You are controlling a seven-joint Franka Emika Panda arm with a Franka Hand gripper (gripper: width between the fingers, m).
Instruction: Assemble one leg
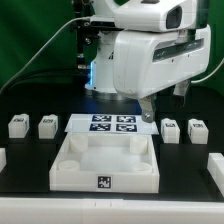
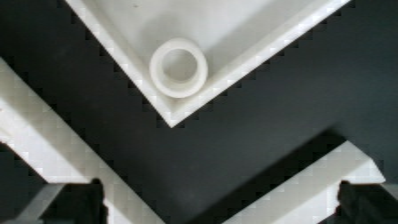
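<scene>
Four stubby white legs with square tags stand on the black table. Two are at the exterior view's left (image 1: 17,125) (image 1: 46,126) and two at its right (image 1: 170,128) (image 1: 197,128). The large white tray-like part (image 1: 70,172) lies in front at the middle. My gripper (image 1: 150,112) hangs near the tray's front right corner, away from every leg. In the wrist view a tray corner with a round socket (image 2: 178,65) lies below my gripper (image 2: 217,205). The dark fingertips (image 2: 71,205) stand wide apart with nothing between them. No leg shows in the wrist view.
The marker board (image 1: 112,124) lies just behind the tray. White blocks sit at the table's far left edge (image 1: 2,158) and far right edge (image 1: 215,170). Two slanted white bands (image 2: 54,140) cross the wrist view near the fingertips; I cannot tell what they are.
</scene>
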